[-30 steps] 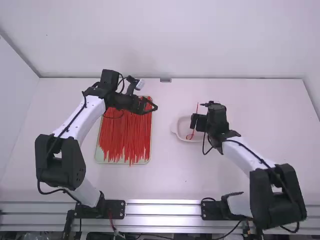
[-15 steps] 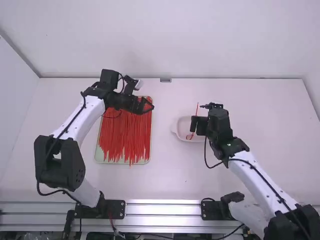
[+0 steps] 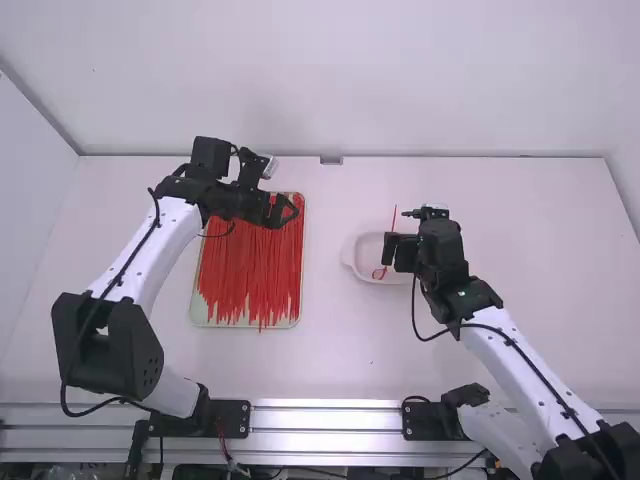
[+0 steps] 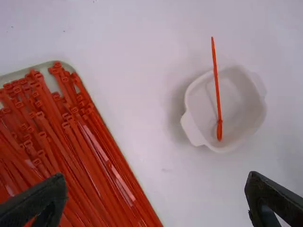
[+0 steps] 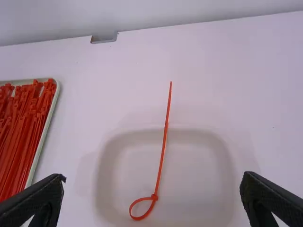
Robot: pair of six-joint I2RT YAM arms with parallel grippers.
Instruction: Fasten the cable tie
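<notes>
Right wrist view, lower centre: looped cable tie lay in the bowl; left fingers and right fingers stood spread, empty.

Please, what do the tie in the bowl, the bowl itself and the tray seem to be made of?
Tie: likely flexible plastic, smooth orange; it bends into a thin loop.
Bowl: probably matte white plastic, perhaps ceramic; dull, glare-free walls.
Tray: pale rounded rim, likely plastic; uncertain.
</notes>
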